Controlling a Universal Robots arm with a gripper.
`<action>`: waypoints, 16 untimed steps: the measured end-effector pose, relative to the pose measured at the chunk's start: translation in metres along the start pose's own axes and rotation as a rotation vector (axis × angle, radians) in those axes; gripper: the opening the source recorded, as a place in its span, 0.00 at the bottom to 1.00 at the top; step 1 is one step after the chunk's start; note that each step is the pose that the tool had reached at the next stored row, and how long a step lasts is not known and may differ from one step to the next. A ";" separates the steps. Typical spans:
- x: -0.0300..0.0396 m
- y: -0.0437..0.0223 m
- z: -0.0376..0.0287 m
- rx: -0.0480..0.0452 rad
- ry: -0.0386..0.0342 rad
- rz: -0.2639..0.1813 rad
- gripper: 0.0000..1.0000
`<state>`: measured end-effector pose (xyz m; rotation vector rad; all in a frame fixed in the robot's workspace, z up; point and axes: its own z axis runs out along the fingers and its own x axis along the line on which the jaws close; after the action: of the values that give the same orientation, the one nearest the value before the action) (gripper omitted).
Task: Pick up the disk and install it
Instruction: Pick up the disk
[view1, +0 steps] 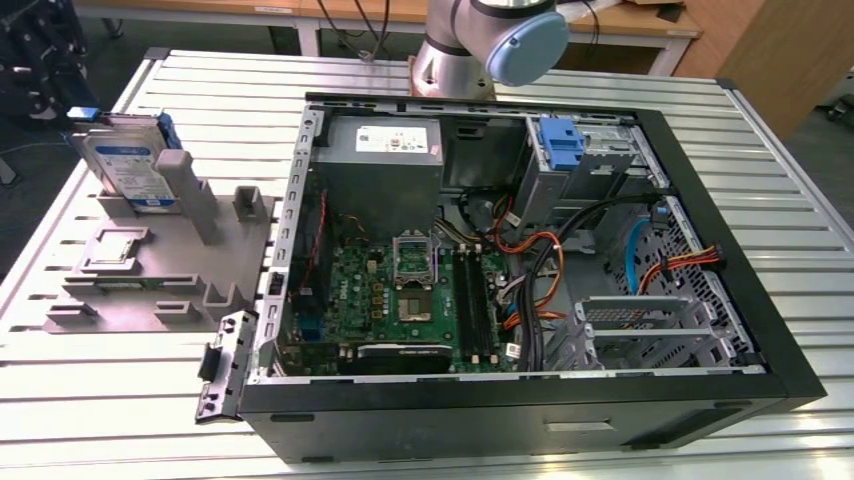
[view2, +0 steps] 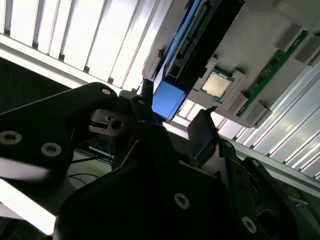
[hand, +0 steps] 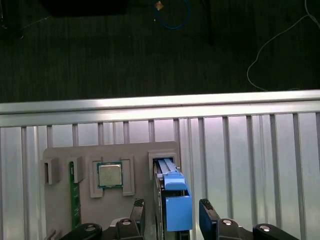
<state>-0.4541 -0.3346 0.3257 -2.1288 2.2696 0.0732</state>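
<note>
The disk stands on edge in the grey stand at the exterior view's left, its white and blue label facing out and its blue carrier frame at the top. In the first wrist view my gripper hovers over the disk's blue carrier, one finger on each side with a small gap to it. In the second wrist view the two dark fingertips flank the blue end of the disk. The gripper is open and holds nothing.
The stand also holds a processor chip and a green memory stick. An open computer case fills the middle of the slatted metal table, with a bare blue bracket in its far drive bay. The table's edge lies just beyond the stand.
</note>
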 end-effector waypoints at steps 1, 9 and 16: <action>-0.0005 0.0001 0.0014 -0.0003 -0.0012 0.000 0.55; -0.0011 -0.0001 0.0149 -0.0010 -0.0018 -0.012 0.55; -0.0009 -0.0001 0.0182 -0.0011 -0.0023 -0.013 0.55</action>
<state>-0.4541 -0.3328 0.3075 -2.1431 2.2543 0.0766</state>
